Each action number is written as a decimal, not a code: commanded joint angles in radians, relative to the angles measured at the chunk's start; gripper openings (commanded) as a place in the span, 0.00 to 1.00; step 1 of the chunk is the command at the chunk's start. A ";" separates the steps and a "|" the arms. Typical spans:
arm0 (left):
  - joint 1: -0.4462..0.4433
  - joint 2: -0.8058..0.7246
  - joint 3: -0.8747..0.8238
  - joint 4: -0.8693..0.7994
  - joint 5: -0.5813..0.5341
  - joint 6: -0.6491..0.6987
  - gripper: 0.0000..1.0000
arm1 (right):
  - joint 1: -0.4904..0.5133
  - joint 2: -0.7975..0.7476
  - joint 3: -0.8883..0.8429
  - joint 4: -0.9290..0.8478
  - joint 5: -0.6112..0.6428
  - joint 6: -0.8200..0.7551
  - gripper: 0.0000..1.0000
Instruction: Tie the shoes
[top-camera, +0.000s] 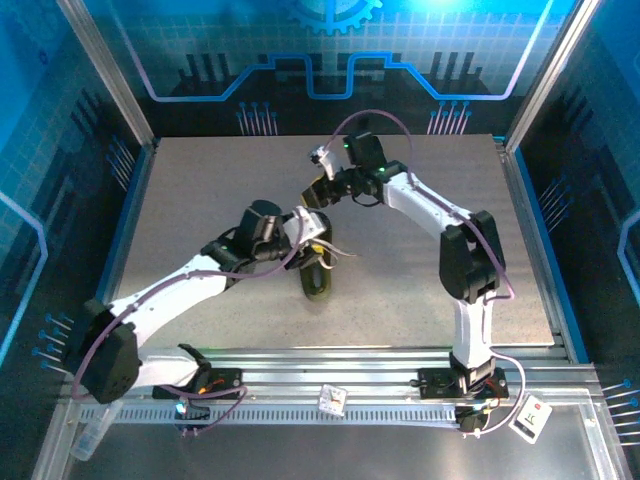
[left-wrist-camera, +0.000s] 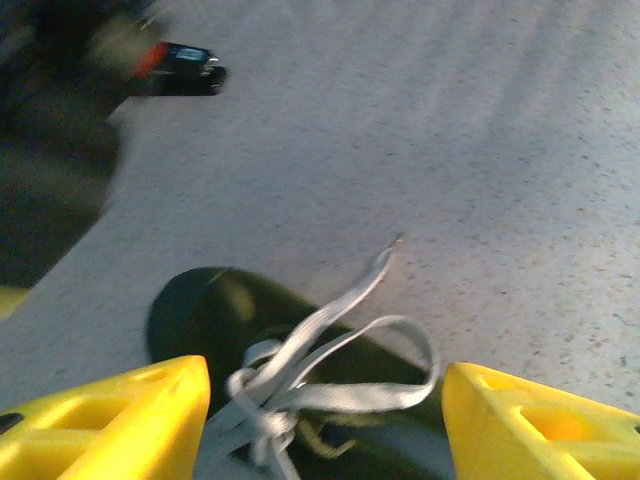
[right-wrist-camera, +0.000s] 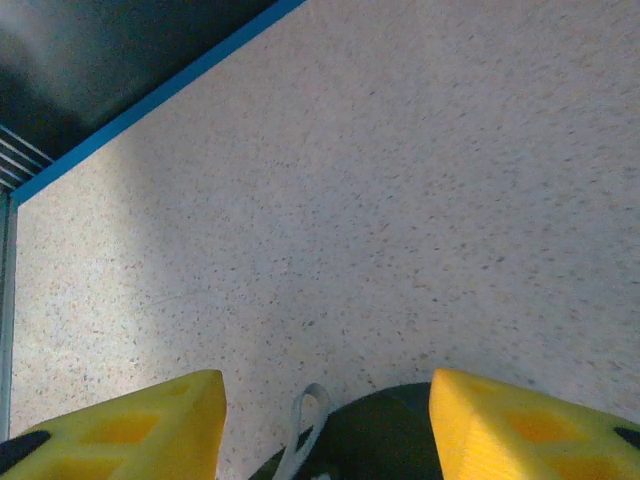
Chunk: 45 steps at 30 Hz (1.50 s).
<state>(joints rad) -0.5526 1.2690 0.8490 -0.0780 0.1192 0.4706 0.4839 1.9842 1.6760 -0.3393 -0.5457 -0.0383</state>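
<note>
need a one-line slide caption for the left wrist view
Left wrist view: open yellow fingers straddle the bunched whitish laces of the olive shoe on the speckled grey table.

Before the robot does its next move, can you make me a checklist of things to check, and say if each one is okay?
1. Left claw open: ok. Its yellow fingers sit wide apart on either side of the laces.
2. Right claw open with nothing in it: ok.
3. Shoe resting on the table below both claws: ok.
4. Knot made in the laces: ok, with loops coming out of it.
5. Knot pulled tight: cannot tell.
6. Laces not pinched by a claw: ok.
</note>
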 joint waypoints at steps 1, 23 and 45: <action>0.085 -0.076 -0.035 -0.039 0.049 0.000 0.63 | -0.011 -0.094 -0.101 -0.042 0.017 -0.036 0.58; 0.358 0.284 0.124 -0.174 0.375 0.546 0.68 | 0.058 -0.261 -0.615 0.015 0.101 -0.044 0.66; 0.347 0.614 0.370 -0.376 0.419 0.713 0.71 | 0.089 -0.109 -0.467 -0.104 0.132 -0.059 0.70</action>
<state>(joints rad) -0.1871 1.8511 1.1801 -0.3744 0.4953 1.1213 0.5629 1.8545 1.1862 -0.4026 -0.4183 -0.0864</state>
